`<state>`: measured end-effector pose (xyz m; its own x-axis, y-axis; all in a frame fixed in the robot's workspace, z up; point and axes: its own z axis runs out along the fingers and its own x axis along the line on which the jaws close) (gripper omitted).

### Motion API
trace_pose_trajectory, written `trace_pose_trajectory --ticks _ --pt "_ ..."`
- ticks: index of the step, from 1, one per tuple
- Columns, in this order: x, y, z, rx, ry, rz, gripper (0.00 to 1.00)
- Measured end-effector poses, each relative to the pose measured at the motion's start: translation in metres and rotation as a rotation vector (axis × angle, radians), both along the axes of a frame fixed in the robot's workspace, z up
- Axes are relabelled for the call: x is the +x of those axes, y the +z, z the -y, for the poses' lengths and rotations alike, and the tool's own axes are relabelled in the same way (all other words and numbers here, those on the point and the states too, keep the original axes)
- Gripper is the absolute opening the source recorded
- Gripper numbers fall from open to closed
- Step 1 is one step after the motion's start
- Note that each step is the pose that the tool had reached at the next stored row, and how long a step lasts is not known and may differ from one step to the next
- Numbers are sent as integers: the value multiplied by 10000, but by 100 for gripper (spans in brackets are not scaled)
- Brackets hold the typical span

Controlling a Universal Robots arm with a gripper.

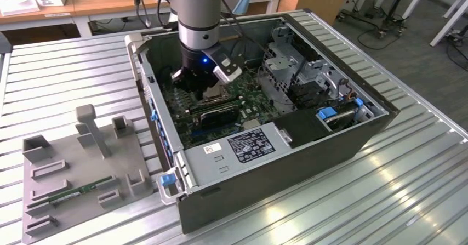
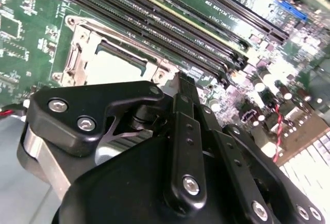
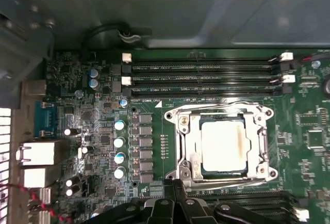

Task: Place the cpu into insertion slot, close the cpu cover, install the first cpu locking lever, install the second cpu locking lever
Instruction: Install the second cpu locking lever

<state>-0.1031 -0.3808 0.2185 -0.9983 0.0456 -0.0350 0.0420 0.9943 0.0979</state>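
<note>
While the tool (image 3: 174, 193) is clenched empty, the cpu (image 3: 223, 145) sits pale under the cpu cover (image 3: 260, 141).

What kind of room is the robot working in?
Probably a lab or workshop: an open black computer case lies on a ribbed metal table, with wooden desks and wheeled stands behind it.

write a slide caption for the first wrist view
Gripper poised beside the closed cpu cover, cpu seated inside.
</note>
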Motion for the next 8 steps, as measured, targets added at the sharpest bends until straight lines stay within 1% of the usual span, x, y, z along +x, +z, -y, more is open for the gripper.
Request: trace_pose_trajectory --ticks 3,5,8 --pt "0 76 0 -11 0 0 11" --pt "0 114 0 -17 0 1 11" --pt "0 131 0 -18 0 2 11"
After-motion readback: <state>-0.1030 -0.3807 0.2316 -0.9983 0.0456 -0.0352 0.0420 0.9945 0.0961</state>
